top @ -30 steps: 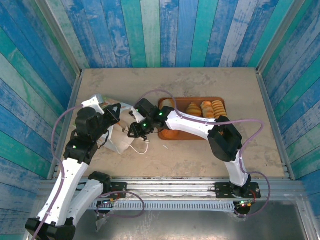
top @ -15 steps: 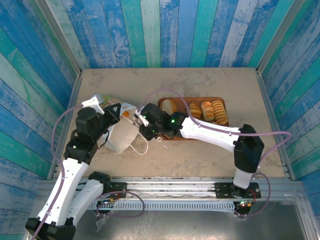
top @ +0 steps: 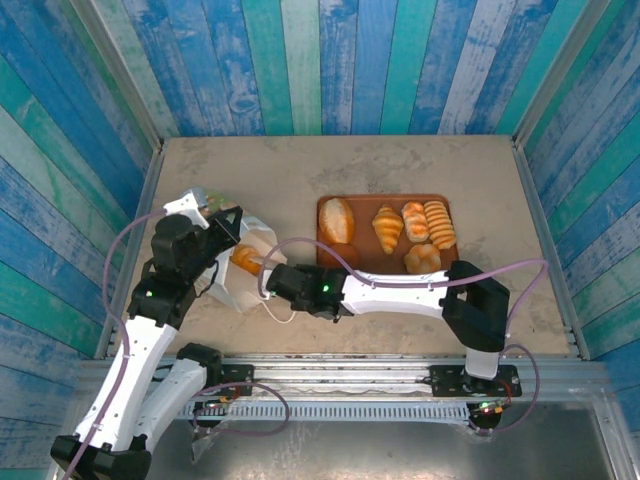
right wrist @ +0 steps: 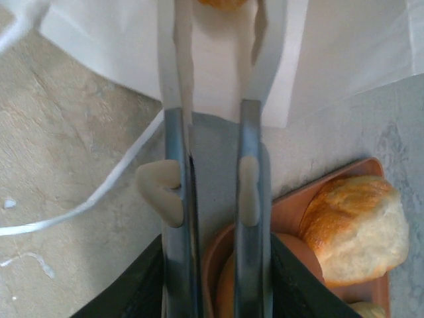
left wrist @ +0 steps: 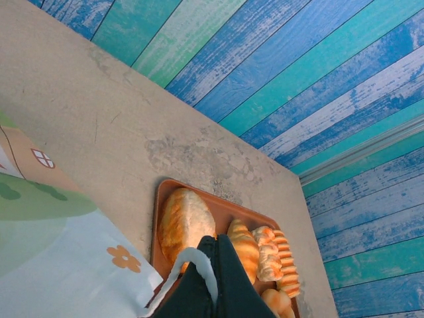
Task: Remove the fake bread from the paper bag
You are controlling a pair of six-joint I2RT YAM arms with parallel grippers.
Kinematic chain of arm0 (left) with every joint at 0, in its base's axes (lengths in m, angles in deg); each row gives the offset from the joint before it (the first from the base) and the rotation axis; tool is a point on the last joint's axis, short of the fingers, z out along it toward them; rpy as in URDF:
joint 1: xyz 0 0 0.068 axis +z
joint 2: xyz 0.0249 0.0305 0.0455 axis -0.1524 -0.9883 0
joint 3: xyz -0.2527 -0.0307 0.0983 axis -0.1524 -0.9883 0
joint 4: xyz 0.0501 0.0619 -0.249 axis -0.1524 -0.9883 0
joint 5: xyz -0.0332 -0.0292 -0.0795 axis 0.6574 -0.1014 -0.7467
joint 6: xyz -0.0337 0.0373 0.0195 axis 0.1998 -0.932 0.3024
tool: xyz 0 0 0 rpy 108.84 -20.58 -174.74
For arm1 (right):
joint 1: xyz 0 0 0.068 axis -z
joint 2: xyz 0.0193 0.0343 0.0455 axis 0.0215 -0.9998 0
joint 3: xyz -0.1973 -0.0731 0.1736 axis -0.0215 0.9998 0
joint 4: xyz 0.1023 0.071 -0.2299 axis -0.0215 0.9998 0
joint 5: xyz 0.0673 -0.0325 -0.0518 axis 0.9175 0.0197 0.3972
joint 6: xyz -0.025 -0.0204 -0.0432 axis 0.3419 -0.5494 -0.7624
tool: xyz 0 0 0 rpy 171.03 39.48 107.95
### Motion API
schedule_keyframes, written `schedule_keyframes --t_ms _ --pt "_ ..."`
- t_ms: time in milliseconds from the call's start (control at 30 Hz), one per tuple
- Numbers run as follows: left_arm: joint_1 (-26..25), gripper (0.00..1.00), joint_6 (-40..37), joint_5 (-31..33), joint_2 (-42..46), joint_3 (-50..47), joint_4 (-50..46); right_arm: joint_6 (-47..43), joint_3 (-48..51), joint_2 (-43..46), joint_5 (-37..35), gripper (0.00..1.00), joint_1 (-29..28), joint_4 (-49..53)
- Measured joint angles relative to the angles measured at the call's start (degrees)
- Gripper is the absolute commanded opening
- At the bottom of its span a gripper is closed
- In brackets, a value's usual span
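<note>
One piece of fake bread (top: 245, 260) sat in the mouth of the paper bag (top: 228, 288), left side of the tabletop. Right end effector (right wrist: 217, 59) was the nearer one, fingers spread, with the piece dead ahead at its 12 o'clock. Left end effector (left wrist: 213, 252) was pressed together, apparently pinching the bag's cord handle.

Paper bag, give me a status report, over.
Left gripper shut on the paper bag, at its handle. Right gripper open at the bag mouth, one pastry just ahead. Other pastries on the tray. Loose cord handle beside the right gripper.
</note>
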Motion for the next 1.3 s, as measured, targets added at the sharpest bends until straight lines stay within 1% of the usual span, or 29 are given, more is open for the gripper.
schedule_keyframes --t_ms 133,267,467,633,833,1033,1167,1233,1300 --pt "0.0 0.00 0.0 0.0 0.0 0.0 0.0 0.1 0.0 0.3 2.4 0.46 -0.1 0.3" --pt "0.0 0.00 0.0 -0.4 -0.1 0.0 0.0 3.0 0.0 1.6 5.1 0.49 -0.2 1.4" --pt "0.0 0.00 0.0 -0.7 -0.4 0.0 0.2 11.4 -2.5 2.8 11.8 0.52 1.2 3.4" --pt "0.0 0.00 0.0 -1.0 -0.4 0.0 0.2 19.1 -6.7 2.4 17.9 0.53 4.2 5.5" --pt "0.0 0.00 0.4 -1.6 -0.4 0.0 0.2 25.3 -14.8 -3.0 23.1 0.54 6.6 8.9" --pt "0.0 0.00 0.5 -1.7 -0.3 0.0 0.2 28.3 -20.8 -9.7 27.4 0.56 7.0 13.6" --pt "0.0 0.00 0.7 -1.7 -0.2 0.0 0.2 29.2 -25.3 -13.4 28.0 0.54 7.1 17.2" --pt "0.0 0.00 0.7 -1.7 -0.2 0.0 0.2 29.5 -26.8 -14.4 28.0 0.51 7.3 18.3" --pt "0.0 0.00 0.7 -1.7 -0.2 0.0 0.2 29.7 -27.3 -14.7 28.0 0.44 7.5 19.2"
